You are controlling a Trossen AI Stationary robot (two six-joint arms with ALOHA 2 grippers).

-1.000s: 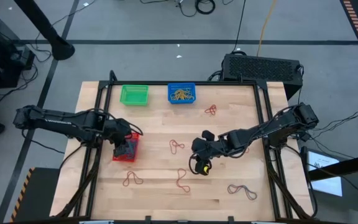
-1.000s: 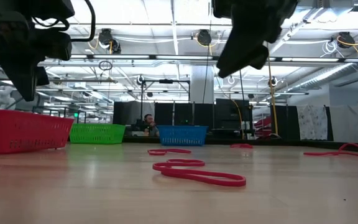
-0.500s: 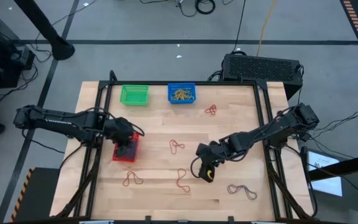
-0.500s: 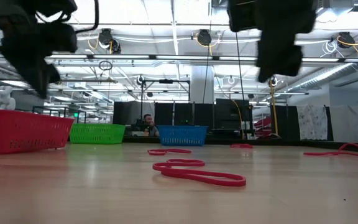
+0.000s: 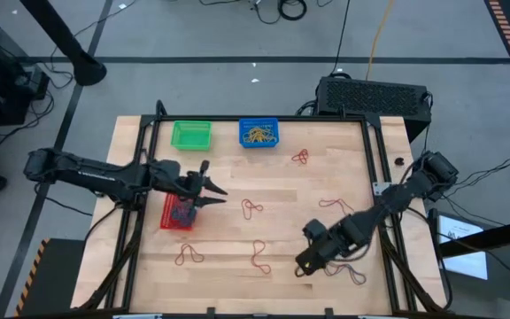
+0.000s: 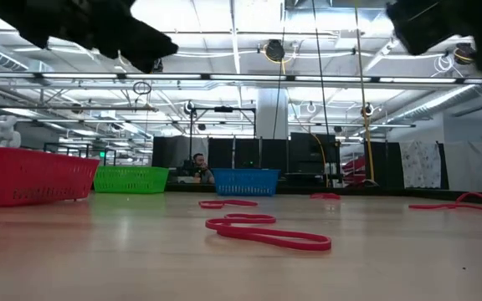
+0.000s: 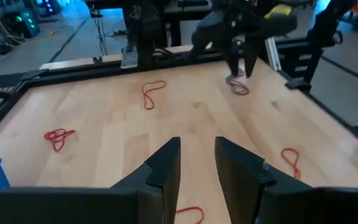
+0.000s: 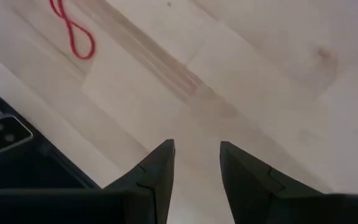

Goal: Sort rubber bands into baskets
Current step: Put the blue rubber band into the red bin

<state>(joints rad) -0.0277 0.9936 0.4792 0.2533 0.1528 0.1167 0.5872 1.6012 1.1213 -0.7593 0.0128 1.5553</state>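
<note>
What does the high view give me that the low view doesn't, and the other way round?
Only the high view shows what the baskets hold: yellow-tan rubber bands in the blue basket, dark ones in the red basket, none that I can make out in the green basket. It also places the left gripper just right of the red basket and the right gripper near the front right, both open. Only the low view shows a person seated far behind the table. Both show all three baskets and red rubber bands loose on the table.
</note>
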